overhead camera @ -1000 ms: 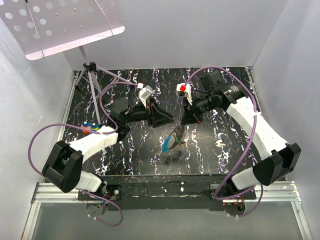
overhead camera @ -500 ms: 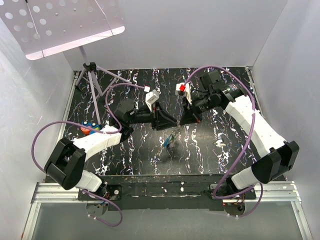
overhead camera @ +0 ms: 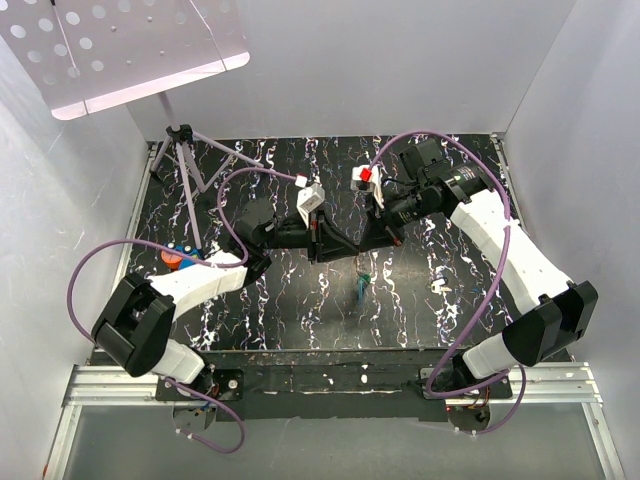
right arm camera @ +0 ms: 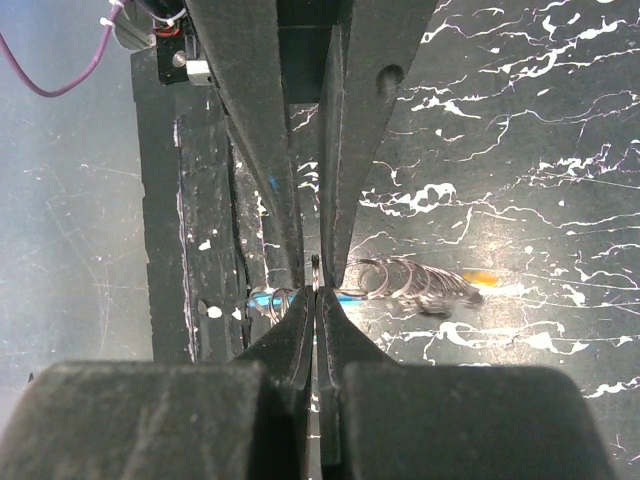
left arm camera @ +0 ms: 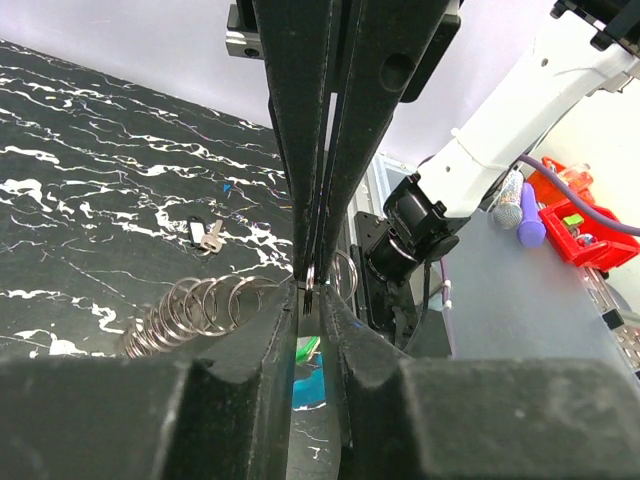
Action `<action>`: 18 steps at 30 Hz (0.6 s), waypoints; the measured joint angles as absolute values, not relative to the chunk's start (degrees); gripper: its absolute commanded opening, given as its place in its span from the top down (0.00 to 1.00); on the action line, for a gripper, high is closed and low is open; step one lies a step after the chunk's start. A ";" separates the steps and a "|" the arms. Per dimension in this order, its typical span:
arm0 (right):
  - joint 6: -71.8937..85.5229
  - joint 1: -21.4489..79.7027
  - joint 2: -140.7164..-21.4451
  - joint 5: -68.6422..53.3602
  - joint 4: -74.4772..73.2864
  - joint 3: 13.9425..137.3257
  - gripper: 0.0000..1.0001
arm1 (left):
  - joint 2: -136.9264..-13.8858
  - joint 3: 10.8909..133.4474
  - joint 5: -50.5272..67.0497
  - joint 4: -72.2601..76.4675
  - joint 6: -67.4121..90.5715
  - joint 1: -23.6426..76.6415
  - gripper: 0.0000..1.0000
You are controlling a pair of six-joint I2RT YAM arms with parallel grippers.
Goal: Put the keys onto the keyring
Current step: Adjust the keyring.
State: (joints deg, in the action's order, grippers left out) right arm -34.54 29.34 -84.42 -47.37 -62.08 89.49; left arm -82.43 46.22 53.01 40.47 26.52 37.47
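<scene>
The keyring (left arm camera: pixel 311 272) stands edge-on between two grippers that meet tip to tip above the table's middle. My right gripper (right arm camera: pixel 317 295) is shut on the keyring (right arm camera: pixel 317 268). My left gripper (left arm camera: pixel 310 295) faces it, jaws a narrow gap apart on either side of the same ring, with no visible clamping. Blue and green keys (left arm camera: pixel 305 370) hang below and show through that gap. From above, the keys (overhead camera: pixel 360 290) dangle under the left gripper (overhead camera: pixel 347 244) and right gripper (overhead camera: pixel 364 241). A blurred trail of ring shapes (right arm camera: pixel 420 280) ends in an orange tip.
A small loose key with a dark head (left arm camera: pixel 205 235) lies on the marbled table (overhead camera: pixel 280 310). A tripod (overhead camera: pixel 180 150) holding a perforated panel (overhead camera: pixel 130 50) stands at the back left. A coloured object (overhead camera: pixel 178 255) sits at the left edge.
My left gripper has moved right to meet the right gripper tip to tip, and its jaws have narrowed. The hanging keys have swung right.
</scene>
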 measured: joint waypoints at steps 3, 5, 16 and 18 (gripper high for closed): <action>-34.61 29.26 -84.47 -47.53 -62.30 89.49 0.99 | -83.07 46.89 53.08 39.99 25.98 37.60 1.00; -34.59 29.10 -84.53 -47.53 -62.59 89.47 0.99 | -83.13 46.89 53.01 39.81 25.54 37.69 1.00; -34.33 28.56 -84.86 -50.13 -63.16 90.98 0.75 | -76.95 44.21 48.60 36.36 19.55 38.37 1.00; -34.33 27.64 -84.86 -51.44 -63.77 92.47 0.71 | -75.29 43.77 48.42 35.40 17.85 38.37 1.00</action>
